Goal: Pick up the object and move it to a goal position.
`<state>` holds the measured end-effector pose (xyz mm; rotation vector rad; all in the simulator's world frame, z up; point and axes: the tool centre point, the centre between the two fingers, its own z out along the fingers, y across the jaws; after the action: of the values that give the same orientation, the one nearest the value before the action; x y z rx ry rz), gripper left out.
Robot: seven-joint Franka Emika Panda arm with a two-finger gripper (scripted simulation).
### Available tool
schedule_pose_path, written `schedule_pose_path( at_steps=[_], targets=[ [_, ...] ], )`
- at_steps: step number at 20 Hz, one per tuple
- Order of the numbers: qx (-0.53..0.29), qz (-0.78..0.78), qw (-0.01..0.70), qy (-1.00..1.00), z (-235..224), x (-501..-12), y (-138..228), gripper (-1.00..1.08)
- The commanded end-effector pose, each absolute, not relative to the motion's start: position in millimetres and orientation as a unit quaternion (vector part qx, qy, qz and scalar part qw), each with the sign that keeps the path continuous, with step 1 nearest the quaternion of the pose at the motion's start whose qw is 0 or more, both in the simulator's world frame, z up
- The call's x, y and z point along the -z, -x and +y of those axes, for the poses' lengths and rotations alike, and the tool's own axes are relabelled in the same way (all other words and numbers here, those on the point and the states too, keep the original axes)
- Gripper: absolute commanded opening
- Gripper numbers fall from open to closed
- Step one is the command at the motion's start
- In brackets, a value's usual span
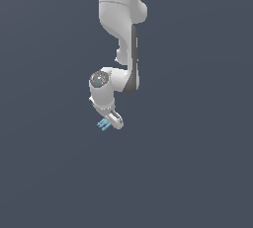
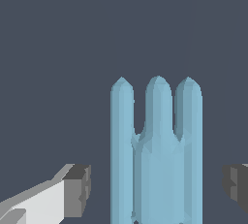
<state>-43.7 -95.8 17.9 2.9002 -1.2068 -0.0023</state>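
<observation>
The object (image 2: 157, 140) is a small light-blue piece with three parallel pointed bars joined at one end. In the wrist view it lies between my two dark finger pads (image 2: 80, 189), with a gap on each side, so the pads do not touch it. My gripper (image 2: 155, 189) is open around it. In the exterior view the white arm reaches down, and the gripper (image 1: 113, 120) sits low over the dark floor. The object (image 1: 103, 124) pokes out beside it on the exterior view's left.
A plain dark grey-blue floor (image 1: 197, 172) fills both views. No other object, container or goal marker shows. The arm's upper links (image 1: 118, 10) rise toward the top of the exterior view.
</observation>
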Motion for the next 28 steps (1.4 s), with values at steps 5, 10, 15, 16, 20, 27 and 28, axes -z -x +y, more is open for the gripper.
schedule_pose_path(
  at_steps=[5,10,15,16,20,27,28],
  targets=[
    [0.000,-0.384,0.000,-0.923,-96,-12,43,-1.00],
    [0.000,-0.384,0.000,-0.923,-96,-12,43,-1.00],
    [0.000,-0.384,0.000,-0.923,-96,-12,43,-1.00],
    [0.000,-0.384,0.000,-0.923,-96,-13,43,-1.00],
    [0.000,-0.384,0.000,-0.923,-104,-23,44,-1.00],
    [0.000,-0.385,0.000,-0.923,-135,-63,50,-1.00],
    [0.000,-0.385,0.000,-0.923,-140,-70,51,-1.00]
  ],
)
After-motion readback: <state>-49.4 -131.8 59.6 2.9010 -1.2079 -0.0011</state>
